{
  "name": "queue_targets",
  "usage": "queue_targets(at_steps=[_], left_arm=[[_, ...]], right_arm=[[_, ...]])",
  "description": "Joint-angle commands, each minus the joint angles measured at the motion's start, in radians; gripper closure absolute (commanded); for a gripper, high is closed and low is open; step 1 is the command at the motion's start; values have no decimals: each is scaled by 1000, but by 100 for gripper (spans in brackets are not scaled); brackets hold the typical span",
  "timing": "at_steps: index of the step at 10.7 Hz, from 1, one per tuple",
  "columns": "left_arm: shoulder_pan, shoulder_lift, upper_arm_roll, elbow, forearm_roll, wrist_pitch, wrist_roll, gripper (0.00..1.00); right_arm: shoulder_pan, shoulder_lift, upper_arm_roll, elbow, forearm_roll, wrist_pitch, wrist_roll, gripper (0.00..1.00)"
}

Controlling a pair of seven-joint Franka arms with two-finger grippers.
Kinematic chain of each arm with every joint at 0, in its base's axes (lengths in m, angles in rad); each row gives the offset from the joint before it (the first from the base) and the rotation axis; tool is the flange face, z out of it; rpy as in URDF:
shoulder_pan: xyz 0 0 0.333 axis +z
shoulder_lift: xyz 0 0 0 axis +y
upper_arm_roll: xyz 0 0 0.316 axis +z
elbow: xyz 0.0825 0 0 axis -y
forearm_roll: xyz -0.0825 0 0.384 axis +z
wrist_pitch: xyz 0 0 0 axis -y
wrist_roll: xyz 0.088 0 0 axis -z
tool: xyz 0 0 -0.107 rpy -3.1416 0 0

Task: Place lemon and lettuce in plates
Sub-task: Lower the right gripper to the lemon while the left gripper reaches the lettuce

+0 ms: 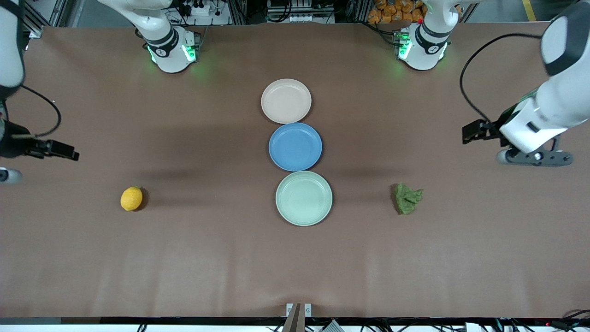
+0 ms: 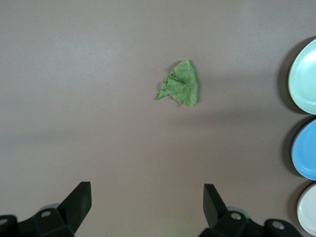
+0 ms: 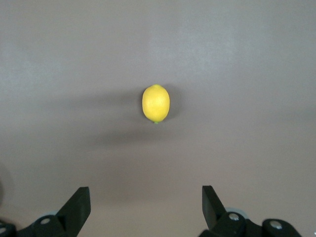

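Note:
The yellow lemon point(image 1: 131, 198) lies on the brown table toward the right arm's end; it also shows in the right wrist view point(image 3: 156, 103). The green lettuce point(image 1: 407, 198) lies toward the left arm's end, also in the left wrist view point(image 2: 181, 84). The beige-pink plate point(image 1: 286, 101) and the mint green plate point(image 1: 303, 198) are empty at mid-table. My left gripper point(image 1: 537, 158) point(image 2: 147, 197) is open and empty, up over bare table, apart from the lettuce. My right gripper point(image 1: 7, 175) point(image 3: 146, 200) is open and empty, up over bare table, apart from the lemon.
A bright blue plate point(image 1: 295, 146) sits between the two pale plates, touching both, and is empty. The three plates form a row running away from the front camera. The left wrist view shows the mint plate's rim point(image 2: 303, 79) and the blue plate's rim point(image 2: 306, 150).

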Motion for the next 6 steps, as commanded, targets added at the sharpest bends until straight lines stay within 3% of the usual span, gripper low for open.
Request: queue_targets(at_steps=[1,3,6], left_arm=[[0,-19,-38,-223,-22,244,-6,0],[-4,3,-54,-355,-20,446,-37,0],[-57,135,-60,-317,60,517,-198,0]], right_arm=[[-4,65,3,-66,17,141,1,0],[-6,140,3,-91,19,246,3,0],[1,246,3,-123,20,401,3,0]])
